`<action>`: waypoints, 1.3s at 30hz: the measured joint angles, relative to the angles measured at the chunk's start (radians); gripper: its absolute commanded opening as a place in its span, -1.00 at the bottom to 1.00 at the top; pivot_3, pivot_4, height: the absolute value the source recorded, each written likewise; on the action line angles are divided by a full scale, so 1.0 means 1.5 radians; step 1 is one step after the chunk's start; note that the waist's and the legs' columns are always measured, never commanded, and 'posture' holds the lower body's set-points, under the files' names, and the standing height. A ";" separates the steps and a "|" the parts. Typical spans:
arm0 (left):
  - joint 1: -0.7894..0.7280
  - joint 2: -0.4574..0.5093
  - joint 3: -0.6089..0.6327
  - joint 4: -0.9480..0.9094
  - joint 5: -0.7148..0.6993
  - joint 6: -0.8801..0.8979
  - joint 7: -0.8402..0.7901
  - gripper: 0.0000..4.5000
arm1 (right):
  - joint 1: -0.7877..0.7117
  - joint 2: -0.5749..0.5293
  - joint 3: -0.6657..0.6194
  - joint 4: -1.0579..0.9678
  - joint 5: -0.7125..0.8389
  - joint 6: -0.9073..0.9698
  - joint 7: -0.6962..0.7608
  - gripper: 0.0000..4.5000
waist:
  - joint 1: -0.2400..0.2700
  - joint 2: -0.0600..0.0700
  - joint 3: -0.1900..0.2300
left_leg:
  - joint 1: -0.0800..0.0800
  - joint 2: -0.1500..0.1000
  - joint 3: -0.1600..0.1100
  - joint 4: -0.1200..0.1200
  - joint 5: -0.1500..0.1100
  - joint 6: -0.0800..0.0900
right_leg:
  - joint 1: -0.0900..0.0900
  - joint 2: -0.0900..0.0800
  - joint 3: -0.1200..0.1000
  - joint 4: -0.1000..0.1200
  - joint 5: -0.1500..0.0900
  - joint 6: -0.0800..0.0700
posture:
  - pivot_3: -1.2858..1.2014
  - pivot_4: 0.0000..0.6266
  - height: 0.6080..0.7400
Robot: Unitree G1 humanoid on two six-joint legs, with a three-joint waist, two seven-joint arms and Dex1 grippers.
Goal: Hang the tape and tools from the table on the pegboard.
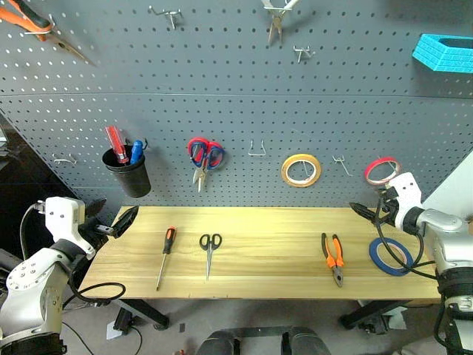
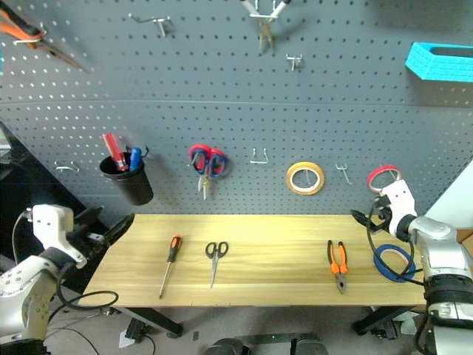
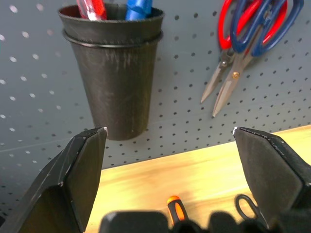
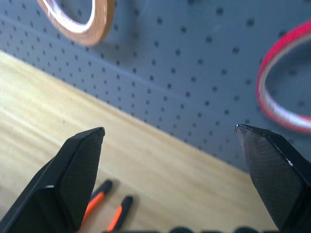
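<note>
Four items lay untouched on the table (image 1: 281, 255) (blue tape (image 1: 390, 256) nearest), so left gripper (image 1: 111, 216) and right gripper (image 1: 367, 212) hovered spread, empty, ready.

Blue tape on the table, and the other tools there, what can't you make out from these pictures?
- Blue tape: its right side sits behind the right arm and cable, head views.
- Screwdriver: just the handle end shows over the left tool's base, left wrist view.
- Pliers: handles alone, cut off by the picture's edge, right wrist view.
- Black-handled scissors: one loop visible beside a finger, left wrist view.
</note>
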 measured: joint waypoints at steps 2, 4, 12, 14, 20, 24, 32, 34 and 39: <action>0.000 0.000 0.000 0.000 0.003 0.001 0.002 0.98 | 0.012 -0.002 0.000 -0.011 0.000 0.009 0.002 1.00 | 0.000 0.001 0.001 | 0.000 0.000 0.000 0.000 0.000 0.000 | 0.000 0.000 0.000 0.000 0.000 0.000 | 0.00 -0.74 1.00; 0.002 0.001 0.000 -0.001 0.005 0.001 0.001 0.98 | 0.022 -0.003 0.000 -0.024 0.000 0.017 0.004 1.00 | 0.000 0.001 0.002 | 0.000 0.000 0.000 0.000 0.000 0.000 | 0.000 0.000 0.000 0.000 -0.002 0.003 | 0.00 -0.68 1.00; 0.024 0.024 -0.048 -0.052 -0.007 0.044 -0.064 0.98 | 0.055 -0.028 0.009 -0.069 -0.011 0.121 -0.011 1.00 | 0.000 0.003 0.023 | 0.000 0.001 0.001 0.000 0.000 0.000 | 0.000 0.000 0.000 0.000 -0.003 0.002 | -0.01 -0.53 1.00; 0.010 0.015 -0.122 -0.064 0.005 0.051 -0.090 0.98 | 0.055 -0.029 0.017 -0.065 -0.026 0.153 -0.028 1.00 | 0.002 0.005 0.028 | -0.001 0.001 0.001 0.000 0.000 0.000 | 0.000 -0.001 0.000 0.000 -0.003 0.002 | -0.03 -0.48 1.00; -0.102 -0.092 -0.349 -0.035 0.084 0.035 -0.120 0.98 | 0.048 -0.031 0.028 -0.039 -0.040 0.227 -0.065 1.00 | -0.002 0.002 0.048 | -0.002 0.001 0.002 0.000 0.000 0.000 | -0.001 -0.001 0.000 0.000 -0.001 -0.002 | -0.06 -0.34 1.00; -0.170 -0.161 -0.470 0.047 0.164 -0.019 -0.134 0.98 | 0.034 -0.030 0.026 -0.012 -0.048 0.261 -0.095 1.00 | -0.016 0.001 0.061 | -0.003 0.001 0.003 0.000 -0.001 0.002 | -0.001 -0.001 0.000 -0.001 -0.001 -0.002 | -0.09 -0.18 1.00; -0.224 -0.304 -0.624 0.095 0.244 -0.044 -0.131 0.98 | 0.020 0.019 0.004 0.017 -0.042 0.287 -0.152 1.00 | -0.036 -0.002 0.096 | -0.009 0.004 0.003 0.001 -0.001 0.003 | -0.007 0.000 -0.002 0.000 -0.001 -0.002 | -0.10 -0.02 1.00; -0.209 -0.306 -0.643 0.067 0.248 -0.042 -0.132 0.98 | 0.019 0.033 0.001 0.032 -0.040 0.284 -0.167 1.00 | -0.040 -0.001 0.101 | -0.010 0.004 0.004 0.001 -0.002 0.003 | -0.008 0.000 -0.001 0.000 -0.001 -0.002 | -0.09 0.01 1.00; -0.171 -0.283 -0.645 -0.022 0.243 0.007 -0.129 0.98 | 0.016 0.069 -0.006 0.052 -0.032 0.260 -0.196 1.00 | -0.042 -0.001 0.116 | -0.011 0.004 0.004 0.002 -0.002 0.003 | -0.009 0.001 -0.001 0.000 -0.001 -0.002 | -0.06 0.03 1.00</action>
